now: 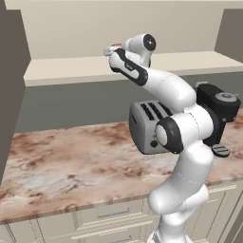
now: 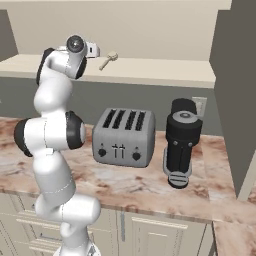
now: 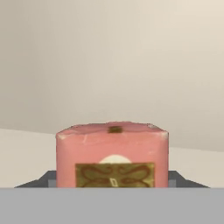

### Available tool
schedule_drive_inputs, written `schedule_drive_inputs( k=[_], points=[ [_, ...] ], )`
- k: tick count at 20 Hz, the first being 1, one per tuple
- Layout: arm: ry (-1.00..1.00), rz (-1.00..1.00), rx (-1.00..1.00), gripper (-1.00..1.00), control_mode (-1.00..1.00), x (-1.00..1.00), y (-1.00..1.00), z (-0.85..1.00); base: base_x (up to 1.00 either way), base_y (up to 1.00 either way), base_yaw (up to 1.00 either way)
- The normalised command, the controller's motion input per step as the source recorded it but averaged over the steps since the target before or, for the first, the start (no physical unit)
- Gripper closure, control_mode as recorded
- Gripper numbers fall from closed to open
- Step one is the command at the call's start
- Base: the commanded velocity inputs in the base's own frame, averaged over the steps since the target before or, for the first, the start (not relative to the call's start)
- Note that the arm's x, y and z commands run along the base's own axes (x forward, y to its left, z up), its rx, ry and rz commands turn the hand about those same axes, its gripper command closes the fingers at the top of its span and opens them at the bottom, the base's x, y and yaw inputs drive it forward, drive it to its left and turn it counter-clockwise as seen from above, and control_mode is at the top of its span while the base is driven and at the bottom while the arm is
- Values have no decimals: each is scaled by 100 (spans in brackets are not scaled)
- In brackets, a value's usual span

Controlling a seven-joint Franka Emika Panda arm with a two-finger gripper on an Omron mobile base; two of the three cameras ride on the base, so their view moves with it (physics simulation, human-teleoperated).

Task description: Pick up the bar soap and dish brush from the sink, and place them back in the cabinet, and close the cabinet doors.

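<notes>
My gripper [image 1: 110, 49] is raised to the cabinet shelf [image 1: 71, 66] and is shut on the bar soap [image 3: 112, 148], a pinkish-red block with a gold label. The soap sits between the dark fingertips [image 3: 48, 178] just above the beige shelf, and a sliver of it [image 1: 115, 46] shows at the hand. The dish brush [image 2: 109, 59] lies on the same shelf [image 2: 160, 72], a little right of the gripper [image 2: 93, 50]. The cabinet doors stand open, one at the left [image 1: 9, 95] and one at the right [image 2: 235, 90]. The sink is out of view.
A silver four-slot toaster [image 2: 125, 137] and a black coffee machine [image 2: 182, 142] stand on the marble counter [image 1: 71, 161] under the shelf. Cream drawers [image 1: 109, 213] run below the counter edge. The arm's elbow is beside the toaster [image 1: 149, 126].
</notes>
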Motion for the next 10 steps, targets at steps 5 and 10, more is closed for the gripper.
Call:
schedule_drive_inputs(
  k=[5, 10],
  points=[
    [0, 0, 0, 100, -100, 22, 1, -17, 0, 0, 0],
    [0, 0, 0, 100, -100, 22, 1, -8, 0, 0, 0]
  ],
)
